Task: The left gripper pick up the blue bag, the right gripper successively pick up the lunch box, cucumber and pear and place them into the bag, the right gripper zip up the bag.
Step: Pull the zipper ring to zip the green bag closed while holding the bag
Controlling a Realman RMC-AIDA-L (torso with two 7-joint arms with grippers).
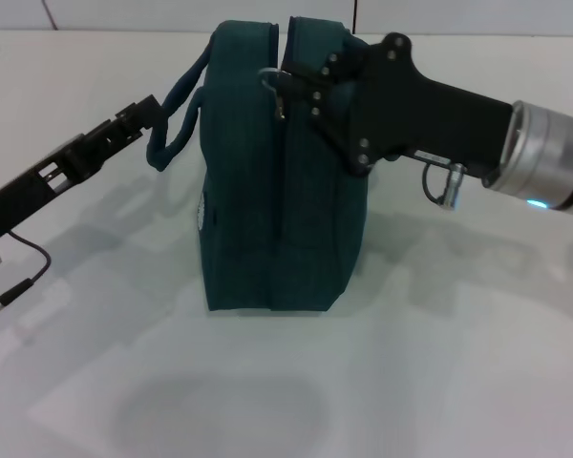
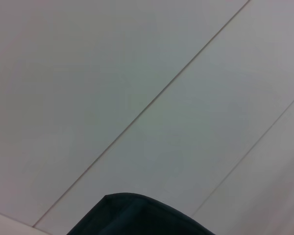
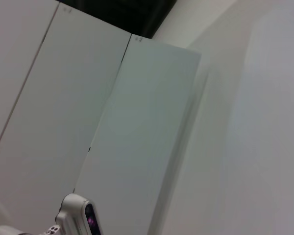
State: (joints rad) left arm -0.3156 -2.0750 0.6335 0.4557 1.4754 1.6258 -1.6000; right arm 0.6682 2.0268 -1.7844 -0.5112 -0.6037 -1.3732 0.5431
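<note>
**Blue bag stands zipped-side up between both grippers**

In the head view the blue bag (image 1: 267, 191) stands upright at the centre of the frame on the white table (image 1: 411, 382), its seam running down the middle and part of a round white logo (image 1: 203, 212) showing on its left face. One loop handle hangs off the upper left side.

The right gripper (image 1: 288, 91) reaches in from the right edge of the frame and sits at the top of the bag, its fingertips pressed together on the ring zipper pull (image 1: 270, 76). A small metal plug on a black cable (image 1: 446, 186) hangs under its black body, beside the silver wrist cuff (image 1: 549, 162).

The left gripper (image 1: 145, 110) comes in from the left edge, its tip just beside the handle; whether its fingers are spread or pinching it cannot be told. Its thin black cable (image 1: 29, 262) trails down to a plug at the lower left.

The left wrist view shows only a dark teal edge of the bag (image 2: 137, 215) at the bottom, against pale panels. The right wrist view shows no bag at all, only white wall panels and a small silver device (image 3: 81, 215) at the bottom.
</note>
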